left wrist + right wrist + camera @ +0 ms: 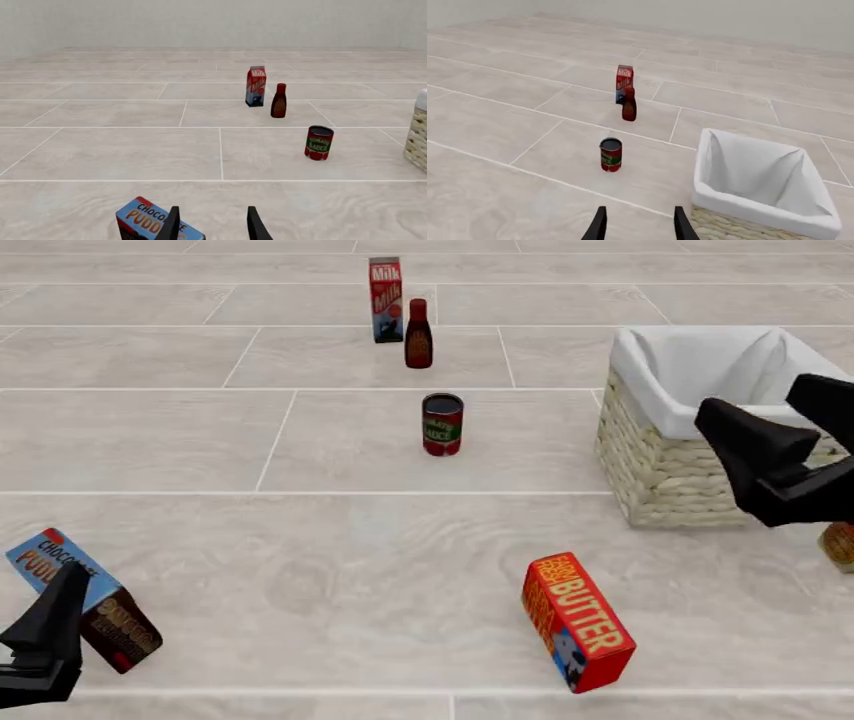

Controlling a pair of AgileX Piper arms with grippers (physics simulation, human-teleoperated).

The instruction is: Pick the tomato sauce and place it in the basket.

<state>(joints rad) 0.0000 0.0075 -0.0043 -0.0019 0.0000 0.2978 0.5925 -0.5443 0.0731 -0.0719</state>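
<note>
small red tomato sauce can w/ green band [442, 424] stands up, mid floor, left of big straw basket w/ white cloth [674, 480], apart | left claw [212, 225] fingers apart, holds nothing, near blue pudding box [80, 598] | right claw [638, 225] fingers apart, holds nothing, over basket's near edge

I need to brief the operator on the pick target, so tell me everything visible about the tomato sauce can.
The tomato sauce is a small, short cylindrical can with a red label, a green band bearing white lettering, and a dark metal top. It stands upright on the pale tiled floor, alone, with nothing touching it. In the front view it sits left of the basket and nearer than the dark bottle and milk carton. Neither tool is near it.
</note>
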